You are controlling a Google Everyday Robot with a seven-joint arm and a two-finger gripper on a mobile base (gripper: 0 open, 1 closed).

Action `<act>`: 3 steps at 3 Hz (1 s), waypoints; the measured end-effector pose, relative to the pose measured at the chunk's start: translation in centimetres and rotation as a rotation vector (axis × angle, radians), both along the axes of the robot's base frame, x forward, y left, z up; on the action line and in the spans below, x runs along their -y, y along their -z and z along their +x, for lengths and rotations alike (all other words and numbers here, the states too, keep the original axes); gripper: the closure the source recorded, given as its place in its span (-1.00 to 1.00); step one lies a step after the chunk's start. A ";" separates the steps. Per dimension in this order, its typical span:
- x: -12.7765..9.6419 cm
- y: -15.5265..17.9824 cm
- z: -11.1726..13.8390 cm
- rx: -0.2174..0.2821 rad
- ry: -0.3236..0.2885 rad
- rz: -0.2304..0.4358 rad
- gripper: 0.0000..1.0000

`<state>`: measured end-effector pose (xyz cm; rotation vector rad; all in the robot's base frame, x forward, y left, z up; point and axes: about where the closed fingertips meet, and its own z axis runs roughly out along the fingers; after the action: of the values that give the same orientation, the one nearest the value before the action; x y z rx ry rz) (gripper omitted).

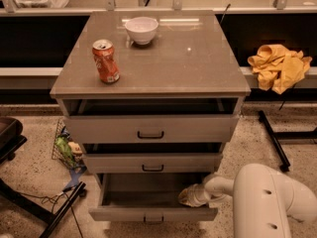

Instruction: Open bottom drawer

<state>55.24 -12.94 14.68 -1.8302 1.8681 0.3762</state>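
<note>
Just one gripper point(190, 196) inside bottom drawer point(119, 213)

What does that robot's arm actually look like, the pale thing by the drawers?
The arm is smooth, cream-white and bulbous, with a few small dark dots on its shell, narrowing to a slim tube. The gripper, a beige tip, sits inside the bottom drawer at its right side. No cables show.

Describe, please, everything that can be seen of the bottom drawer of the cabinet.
The bottom drawer is grey-beige, with a flat, smooth front panel and a small black bar handle in its middle. It stands open, sticking out of the cabinet just above the floor, its shadowed inside showing from above. The gripper is inside it at the right, close behind the front panel; whether they touch cannot be told.
</note>
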 end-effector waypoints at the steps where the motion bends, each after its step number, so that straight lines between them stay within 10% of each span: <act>1: 1.2 0.5 -3.4 -0.079 0.014 -0.009 1.00; 3: 1.4 0.6 -6.2 -0.130 0.013 -0.015 1.00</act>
<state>49.07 -14.33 14.08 -1.8416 1.9733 0.4887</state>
